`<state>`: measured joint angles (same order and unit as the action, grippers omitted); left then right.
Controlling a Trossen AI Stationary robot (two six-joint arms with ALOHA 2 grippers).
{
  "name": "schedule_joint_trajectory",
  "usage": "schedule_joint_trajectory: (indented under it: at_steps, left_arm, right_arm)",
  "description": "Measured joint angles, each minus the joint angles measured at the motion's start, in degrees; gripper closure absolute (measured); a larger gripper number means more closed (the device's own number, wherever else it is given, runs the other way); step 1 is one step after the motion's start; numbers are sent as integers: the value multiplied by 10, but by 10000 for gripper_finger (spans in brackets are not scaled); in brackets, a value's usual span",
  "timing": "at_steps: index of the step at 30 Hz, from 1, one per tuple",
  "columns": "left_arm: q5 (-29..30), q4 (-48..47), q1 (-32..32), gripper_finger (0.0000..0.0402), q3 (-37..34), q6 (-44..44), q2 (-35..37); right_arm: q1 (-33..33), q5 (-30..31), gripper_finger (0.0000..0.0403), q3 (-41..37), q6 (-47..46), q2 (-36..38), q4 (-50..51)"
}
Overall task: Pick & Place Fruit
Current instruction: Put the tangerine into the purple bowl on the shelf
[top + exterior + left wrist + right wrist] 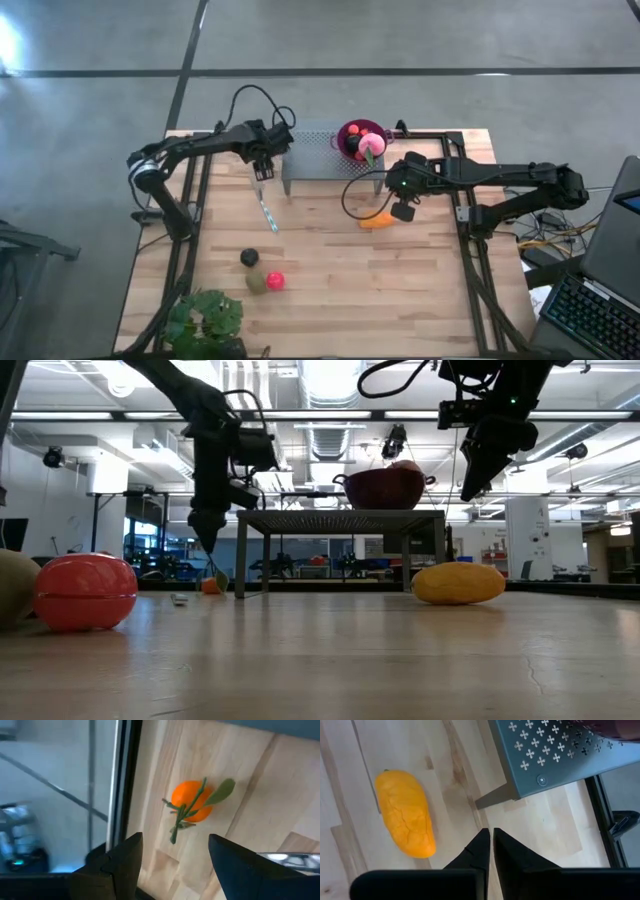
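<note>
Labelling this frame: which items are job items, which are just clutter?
Job:
- elongated orange piece
- red ball
- olive-green piece
- dark ball
- small orange with leaf
- purple bowl holding fruit

Clutter:
- leafy plant
- perforated metal stand

1. No readable text, label, brand, number or sign shows in any of the four views.
2. The wooden table [330, 270] carries no markings — only plain planks.
3. The perforated grey stand [555, 750] shows cross-shaped cut-outs and one screw, no lettering.
4. The laptop [600, 290] at the table's right edge shows keys too small to read.
5. The room behind the table, seen in the low view, holds lights and fittings — nothing legible on them.
</note>
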<state>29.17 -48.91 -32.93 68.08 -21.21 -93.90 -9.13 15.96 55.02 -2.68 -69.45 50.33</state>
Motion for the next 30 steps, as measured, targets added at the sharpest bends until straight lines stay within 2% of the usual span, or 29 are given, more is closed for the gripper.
schedule_joint_trajectory:
  at_steps: [6,17,21,30]
  left_arm:
    - [-32,11,-31,170,-13,-4,1]
    - [-88,56,-52,174,-18,-14,-1]
    - [-88,54,-57,197,-18,-13,-3]
    - [-86,55,-59,276,-18,-15,-3]
  right_arm:
    - [0,0,393,0,4,0,-1]
    - [0,0,379,-1,3,0,-1]
    - [0,0,387,-1,3,0,-1]
    - [0,0,389,-1,3,0,-1]
